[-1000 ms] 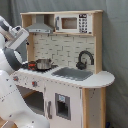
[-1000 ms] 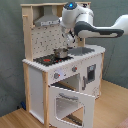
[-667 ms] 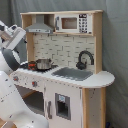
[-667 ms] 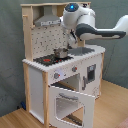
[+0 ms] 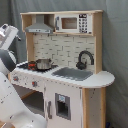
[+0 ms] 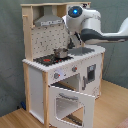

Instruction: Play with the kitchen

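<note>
Robot arm (image 6: 92, 25): white, rounded link housings with dark grey joint bands. One joint cap carries a glowing blue indicator light (image 6: 75, 11).

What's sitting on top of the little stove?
A small metal pot sits on the red-ringed stovetop of the toy kitchen. Whether anything is inside the pot cannot be seen.

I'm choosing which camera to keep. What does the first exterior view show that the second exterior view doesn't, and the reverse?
Only the first exterior view shows the toy microwave beside the hood and the whole black faucet.

Only the second exterior view shows the oven door hanging open and the arm's blue-lit joint over the counter.

Both exterior views show the kitchen, its grey hood, the stovetop and a metal pot on it.
</note>
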`<state>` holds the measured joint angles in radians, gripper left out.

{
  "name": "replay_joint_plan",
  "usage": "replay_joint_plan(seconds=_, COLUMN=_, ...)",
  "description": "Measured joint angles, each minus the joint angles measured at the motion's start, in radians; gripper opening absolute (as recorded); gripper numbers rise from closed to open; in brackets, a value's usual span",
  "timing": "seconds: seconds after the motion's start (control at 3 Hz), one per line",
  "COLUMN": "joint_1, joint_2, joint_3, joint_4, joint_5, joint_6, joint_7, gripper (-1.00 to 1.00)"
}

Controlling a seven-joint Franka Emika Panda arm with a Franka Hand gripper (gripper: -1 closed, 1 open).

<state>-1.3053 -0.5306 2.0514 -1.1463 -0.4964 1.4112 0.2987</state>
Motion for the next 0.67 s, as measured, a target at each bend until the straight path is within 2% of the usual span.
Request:
replay_joint_plan(seconds=0.33, joint_1=0.062, joint_2=-0.006, joint_3=0.005, joint_4=-0.012, joint_5=-0.095, joint_6=-0.059, joint_7=0.006, gripper=1.0)
replay_joint_plan(seconds=0.67, joint_1=0.121, joint_2=-0.016, joint_3=0.008, joint_4=-0.046, joint_5=-0.181, joint_6=-0.094, joint_7=0.009, gripper=1.0)
